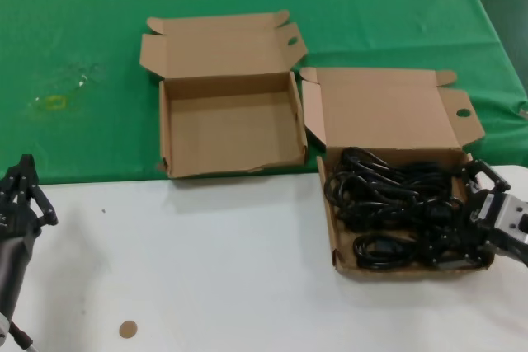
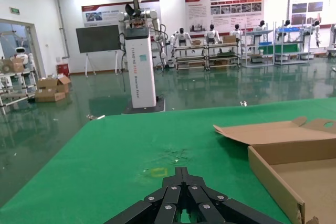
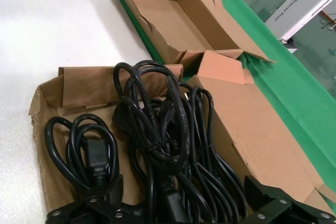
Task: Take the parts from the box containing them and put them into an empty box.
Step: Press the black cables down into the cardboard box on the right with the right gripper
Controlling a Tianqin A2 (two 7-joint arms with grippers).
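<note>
The right gripper [image 1: 477, 213] sits at the right edge of the full box [image 1: 389, 113], its 2 black fingers [image 3: 100, 198] spread wide over the tangle of power cords [image 1: 396, 212], with nothing clamped between them that I can make out. The cords are glossy black rubbery loops; the bundles overlap too much to count, though 1 separate coil [image 3: 86, 148] lies apart in a near corner. The left gripper [image 1: 21, 191] hangs idle at the table's left edge, linkage folded; whether its tips are apart I cannot tell.

2 shallow brown cardboard boxes lie side by side, both with lids thrown back. The empty box [image 1: 231, 125] sits on the green cloth [image 1: 82, 39]; the full one rests partly on the white table [image 1: 206, 269]. The left wrist view shows the hall beyond, with white robots [image 2: 139, 24] and shelving.
</note>
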